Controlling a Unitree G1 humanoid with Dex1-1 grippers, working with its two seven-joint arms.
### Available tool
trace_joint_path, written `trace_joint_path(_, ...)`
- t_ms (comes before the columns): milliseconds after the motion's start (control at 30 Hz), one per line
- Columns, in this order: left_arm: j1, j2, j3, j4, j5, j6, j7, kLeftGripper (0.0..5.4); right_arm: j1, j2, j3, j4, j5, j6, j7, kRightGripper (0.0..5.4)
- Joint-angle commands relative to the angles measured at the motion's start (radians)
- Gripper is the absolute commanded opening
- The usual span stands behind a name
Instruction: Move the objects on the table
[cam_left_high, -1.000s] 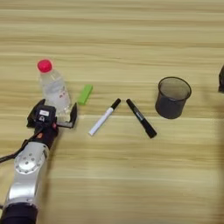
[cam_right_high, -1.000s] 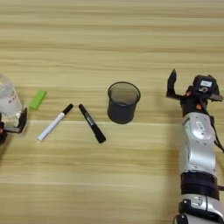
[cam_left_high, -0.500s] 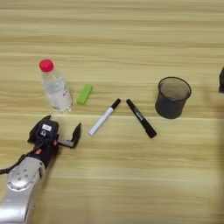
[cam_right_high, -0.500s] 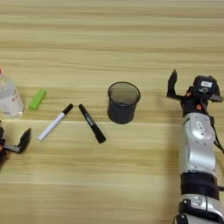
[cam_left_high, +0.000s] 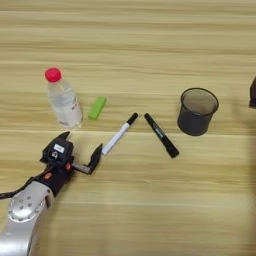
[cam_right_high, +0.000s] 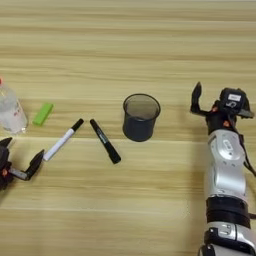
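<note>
While the left pincer (cam_left_high: 80, 150) gapes empty beside the white marker (cam_left_high: 119, 134), bare bench (cam_left_high: 150, 210) lies nearer; the right pincer is open and empty too.

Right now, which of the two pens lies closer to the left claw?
The white marker with the black cap; its white end nearly reaches the open left claw. The all-black marker lies farther right.

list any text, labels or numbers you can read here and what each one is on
No text can be read in either view.
Black marker: a pale strip on the barrel, too small to read.
Left claw: a small white sticker on its housing, too blurred to read.
Right claw: a small white patch on its housing, also unreadable.
Water bottle: small red print on its label, too small to read.
White marker, green block, mesh cup: no visible print.
</note>
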Motion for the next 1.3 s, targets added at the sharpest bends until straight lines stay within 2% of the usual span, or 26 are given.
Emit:
trace_joint_path(33,0.003,0.008,-0.003,-0.014,-0.009,-0.014,-0.012,5.38,-0.017,-0.008,0.008,0.017,-0.008,0.018,-0.003,5.40)
trace_joint_path(200,0.000,0.008,-0.014,-0.021,-0.013,-0.030,-0.034,5.38,-0.016,-0.009,0.011,0.014,-0.010,0.021,-0.002,5.40)
trace_joint_path(433,-0.004,0.019,-0.072,0.000,-0.008,-0.077,-0.112,5.38,-0.014,-0.002,0.019,0.008,-0.010,0.022,-0.004,5.40)
trace_joint_path(567,-0.022,0.027,-0.111,0.032,0.024,-0.088,-0.129,5.38,-0.014,0.001,0.023,0.006,-0.010,0.021,-0.007,5.40)
trace_joint_path(833,-0.085,0.022,-0.154,0.112,0.121,-0.083,-0.071,5.38,-0.006,0.009,0.028,-0.017,-0.005,0.025,-0.013,5.40)
trace_joint_path(933,-0.114,0.017,-0.151,0.173,0.133,-0.069,-0.049,5.37,-0.003,0.014,0.029,-0.030,-0.004,0.029,-0.017,5.40)
trace_joint_path(1033,-0.139,0.019,-0.151,0.232,0.132,-0.017,-0.041,4.92,-0.002,0.016,0.031,-0.035,-0.002,0.031,-0.021,5.40)
trace_joint_path(1133,-0.154,0.017,-0.151,0.270,0.094,0.056,-0.069,4.55,-0.002,0.021,0.034,-0.043,-0.002,0.035,-0.023,5.40)
trace_joint_path(1300,-0.161,0.026,-0.151,0.279,0.080,0.072,-0.072,3.86,0.000,0.027,0.036,-0.055,-0.003,0.043,-0.029,5.40)
